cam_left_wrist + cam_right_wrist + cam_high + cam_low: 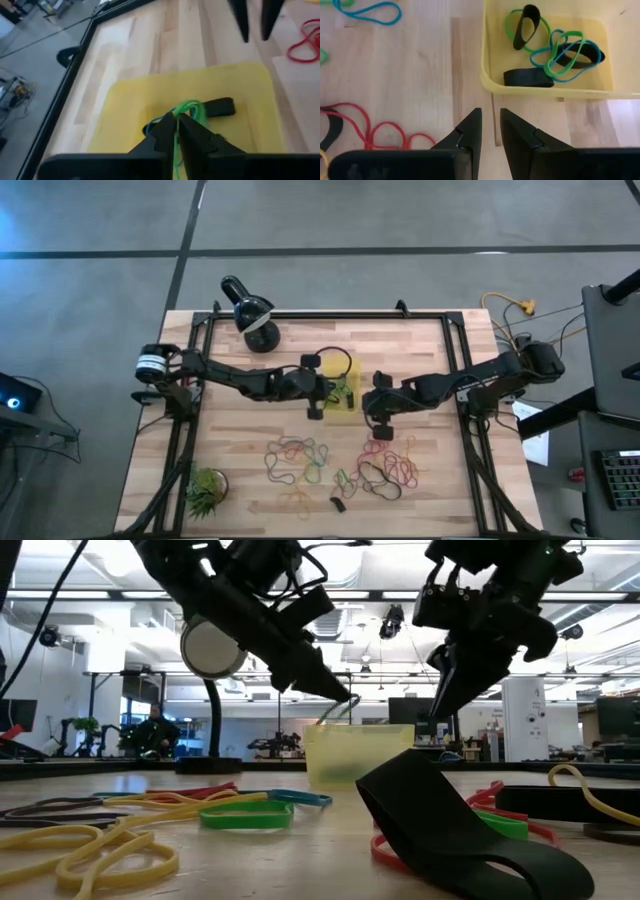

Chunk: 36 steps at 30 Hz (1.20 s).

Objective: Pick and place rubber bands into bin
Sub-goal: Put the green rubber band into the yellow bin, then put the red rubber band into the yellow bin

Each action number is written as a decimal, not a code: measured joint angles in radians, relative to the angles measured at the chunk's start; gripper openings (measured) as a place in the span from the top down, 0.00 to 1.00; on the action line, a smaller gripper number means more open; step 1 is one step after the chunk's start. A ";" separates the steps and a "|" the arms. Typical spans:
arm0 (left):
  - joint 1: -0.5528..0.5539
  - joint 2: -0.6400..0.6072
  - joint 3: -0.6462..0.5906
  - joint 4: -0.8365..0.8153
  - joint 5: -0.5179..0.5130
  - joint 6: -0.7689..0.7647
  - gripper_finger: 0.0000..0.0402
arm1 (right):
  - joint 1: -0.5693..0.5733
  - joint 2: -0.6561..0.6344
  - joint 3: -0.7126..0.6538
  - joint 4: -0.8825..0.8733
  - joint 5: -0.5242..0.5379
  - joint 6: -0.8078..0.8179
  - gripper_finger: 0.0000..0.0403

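We see a black domed lamp [250, 308] at the far edge of the pale wooden table [420, 340] and a small spiky green plant [205, 490] at its near left corner, both well apart from the work. A dark metal frame [330, 316] runs along the table's far and side edges.

The small bright yellow rectangular plastic bin [343, 387] sits mid-table between the two arms. The left gripper [176, 125] hangs over it, fingers nearly closed on a thin green rubber band [189, 107] that dangles into the bin. The right gripper [490, 129] hovers just beside the bin over bare wood, fingers slightly parted and holding nothing.

Inside the bin lie green, blue and black bands [555, 52]. The loose rubber bands [340, 465], thin loops in red, orange, green, yellow and black, are scattered on the near half of the table, leaving bare wood on the far half and toward the left side.

In the low view a broad black band [450, 830] close to the camera blocks much of the table behind it, and the bin's contents are hidden by its cloudy wall. From above, the arms cover part of the bin. In the left wrist view, the gripper's own fingers hide the near part of the bin.
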 joint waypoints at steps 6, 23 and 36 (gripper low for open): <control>0.000 -0.001 0.000 0.002 0.003 0.016 0.85 | 0.000 -0.002 -0.009 0.002 0.000 0.000 0.84; -0.090 -0.091 -0.006 -0.213 0.048 -0.116 0.77 | 0.002 0.000 -0.039 0.004 -0.165 0.052 0.84; -0.261 -0.143 -0.027 -0.264 0.044 -0.174 0.77 | 0.100 0.046 -0.057 0.007 -0.291 0.129 0.84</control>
